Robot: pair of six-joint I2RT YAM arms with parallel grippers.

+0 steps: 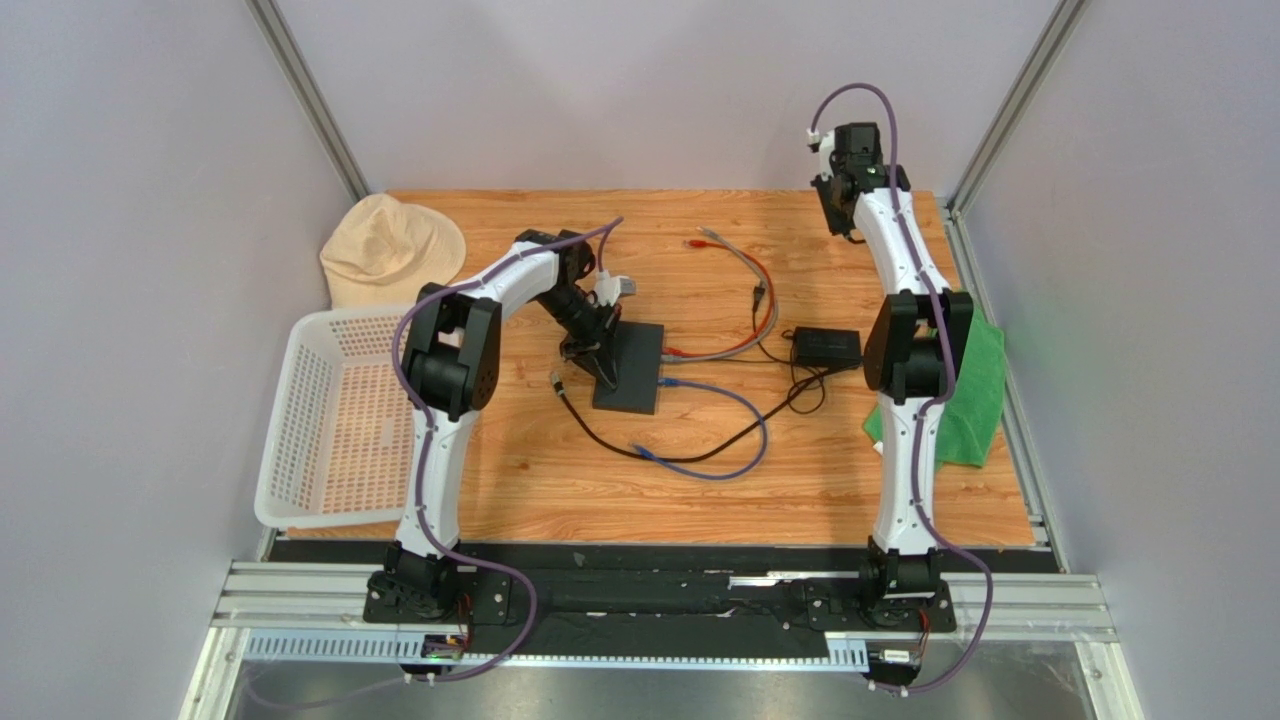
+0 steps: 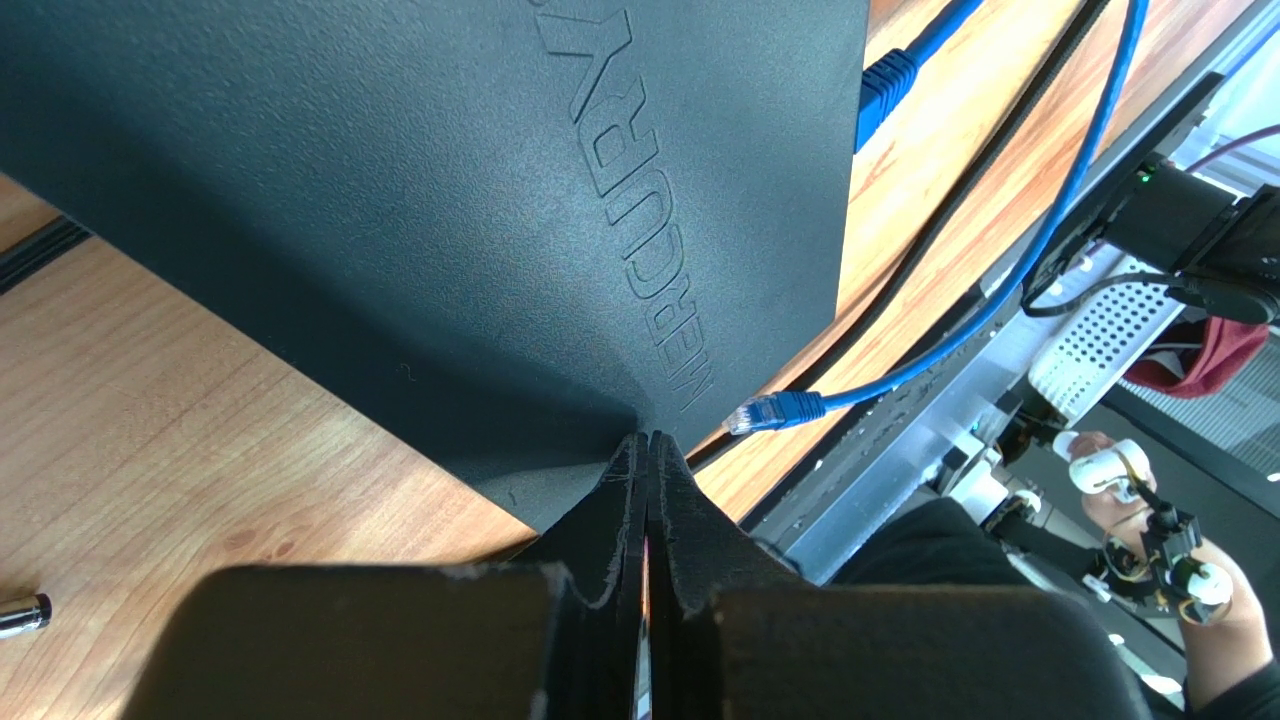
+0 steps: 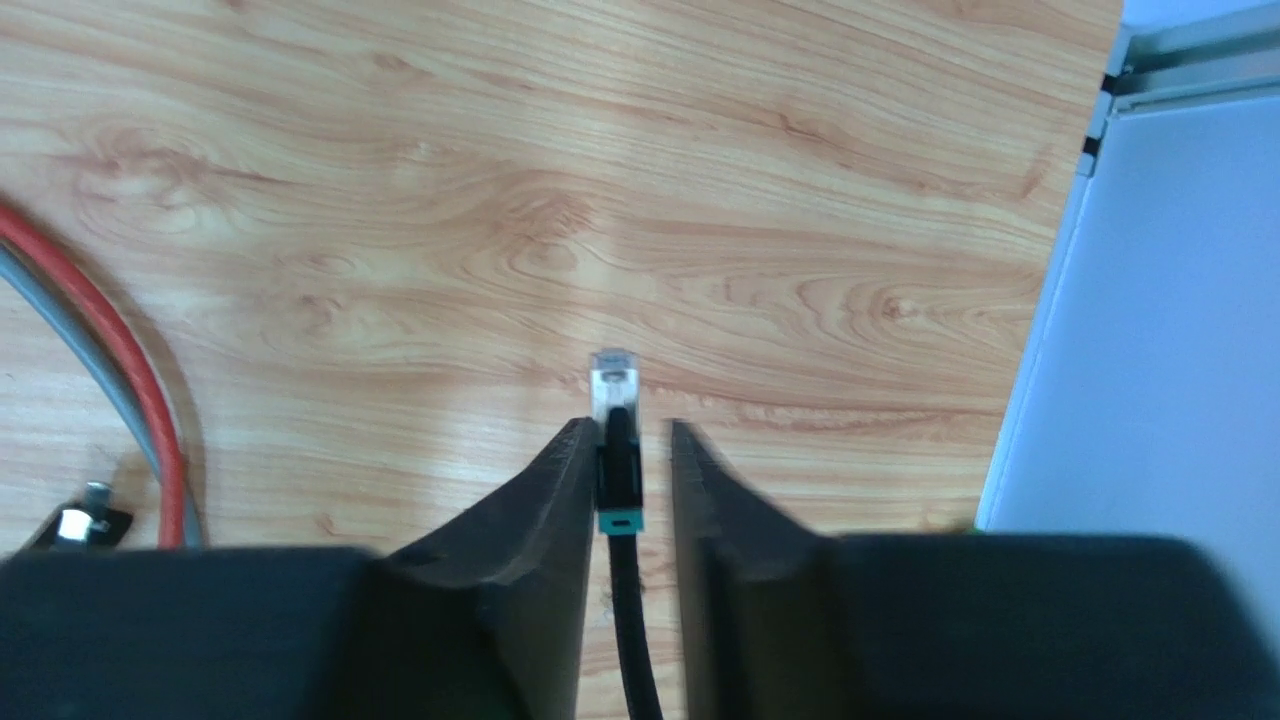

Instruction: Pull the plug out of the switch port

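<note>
- Another plug (image 2: 887, 87), the blue moulded end of a thin blue cable, sat at the upper right of the left wrist view. It butted against the narrow edge of the flat black rectangular switch box (image 2: 451, 225) and looked seated in a switch port (image 2: 867, 108), which it hid.
- The cable's other end (image 2: 762, 411), clear-tipped, lay loose on the wooden bench (image 2: 226, 450) just beside the box's lower corner.
- The left fingers (image 2: 619, 503) were pressed together with nothing between them. Their tips touched the box's edge at bottom centre, apparently steadying the box.
- The right fingers (image 3: 549, 510) stood slightly apart near the upper right of the top view, well away from the box. The plug to pull, the clear-tipped end of a thin black cable (image 3: 613, 398), sat between them; whether they clamped it could not be told.
- The step in hand looked like letting the plug go; the pull itself was already made.
- The next move called for the right fingers to open further and let the black cable go onto the bench.
</note>
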